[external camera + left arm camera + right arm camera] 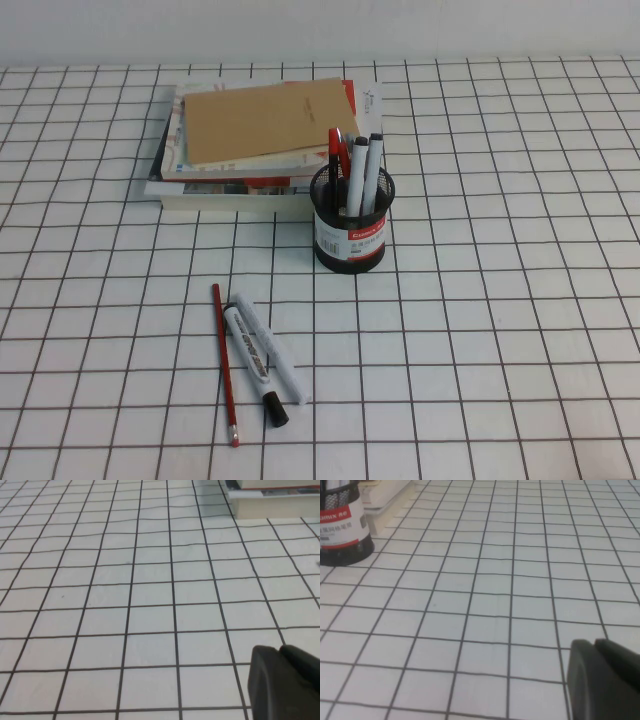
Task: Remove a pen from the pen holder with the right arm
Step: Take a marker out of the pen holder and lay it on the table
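From above, the pen holder (351, 225) stands beside a stack of books (260, 130), with several pens (358, 165) upright inside. At my left wrist, the left gripper (285, 685) sits over the gridded table (150, 580); I cannot tell its state. At my right wrist, the right gripper (602, 680) is closed on nothing, well apart from the pen holder, whose red label partly reads "omix".

The white, black-gridded table (500, 330) carries a stack of books (262, 135) at the back and a black mesh pen holder (350, 238) just beside it. Nearer lie a red pencil (224, 362), a white marker (251, 355) and a grey pen (284, 377), close together.
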Robot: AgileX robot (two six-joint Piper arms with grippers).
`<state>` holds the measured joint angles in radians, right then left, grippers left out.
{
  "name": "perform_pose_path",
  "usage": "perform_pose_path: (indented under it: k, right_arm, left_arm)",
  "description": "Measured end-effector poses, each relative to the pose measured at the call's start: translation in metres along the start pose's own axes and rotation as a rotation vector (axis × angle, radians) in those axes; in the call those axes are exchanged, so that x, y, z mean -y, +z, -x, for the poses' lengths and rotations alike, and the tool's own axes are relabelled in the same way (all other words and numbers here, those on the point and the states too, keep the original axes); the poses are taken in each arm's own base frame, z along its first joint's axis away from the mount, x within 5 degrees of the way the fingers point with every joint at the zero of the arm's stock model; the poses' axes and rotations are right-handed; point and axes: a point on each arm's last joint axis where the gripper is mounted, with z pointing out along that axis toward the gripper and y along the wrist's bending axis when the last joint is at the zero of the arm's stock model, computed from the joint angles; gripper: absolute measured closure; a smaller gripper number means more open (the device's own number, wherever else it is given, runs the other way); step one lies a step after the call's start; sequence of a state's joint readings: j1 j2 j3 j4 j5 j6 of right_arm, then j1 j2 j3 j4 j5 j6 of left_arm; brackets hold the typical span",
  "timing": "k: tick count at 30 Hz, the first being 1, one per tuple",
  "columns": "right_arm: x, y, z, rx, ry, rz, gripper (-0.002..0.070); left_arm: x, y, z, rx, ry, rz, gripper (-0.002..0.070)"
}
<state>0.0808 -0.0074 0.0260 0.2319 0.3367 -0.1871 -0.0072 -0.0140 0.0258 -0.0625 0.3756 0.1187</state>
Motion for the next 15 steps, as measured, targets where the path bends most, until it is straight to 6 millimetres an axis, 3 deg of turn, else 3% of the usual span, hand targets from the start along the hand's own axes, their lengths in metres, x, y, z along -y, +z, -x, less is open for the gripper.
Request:
perform_pose_path:
  k: [8,15]
  right_arm:
    - [-0.002,0.000,0.006,0.069,0.132,0.029,0.0692]
    - [-0.003,-0.002,0.018,0.191,0.438,0.077,0.0692]
  left_arm:
    - [0.000,0.000,0.000,0.000,0.000,0.000,0.0679]
    - [0.000,0.000,0.000,0.000,0.000,0.000,0.0680]
